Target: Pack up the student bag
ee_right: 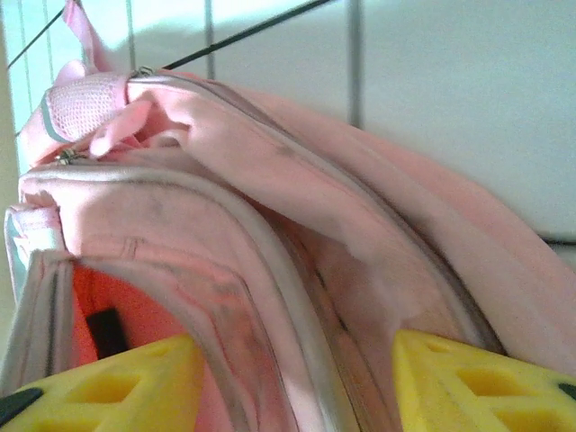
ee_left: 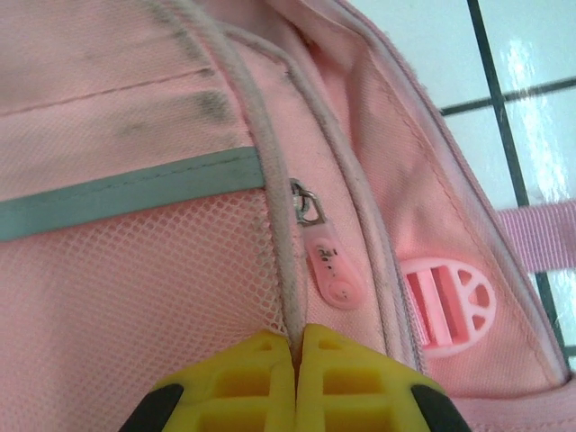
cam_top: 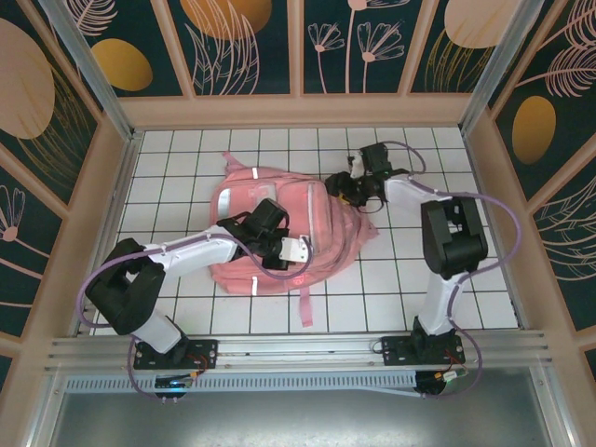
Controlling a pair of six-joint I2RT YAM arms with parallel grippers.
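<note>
The student bag (cam_top: 321, 209) is lying flat in the middle of the white tiled table (cam_top: 186, 154), a little above the centre of the top view. Both arms are reaching over it. The left hand (cam_top: 296, 251) is resting on the lower right part of the bag, and its arm is covering much of the bag's left half. The right hand (cam_top: 349, 191) is standing at the upper right edge of the bag.

In the left wrist view, the left hand (ee_left: 295, 360) is clenched, with its yellow fingers pressed together at the bottom of the frame. A grey piping line is running down into them, but I cannot tell if any cloth is caught between. Just above it a pink zipper pull (ee_left: 328, 270) is hanging, and a round pink buckle (ee_left: 445, 306) is sitting to the right, near a pink strap (ee_left: 540, 234).

In the right wrist view, the right hand (ee_right: 297, 378) is released. Its two yellow fingers are standing wide apart at the lower corners, and a fold of the bag (ee_right: 270, 198) is rising between them. The inside of the bag is showing only as a reddish, dark gap at the lower left, and I cannot make out what is in there.

Free tiles are remaining on all sides of the bag, most of them at the left and the lower right. Decorated walls (cam_top: 242, 47) are closing the table in.
</note>
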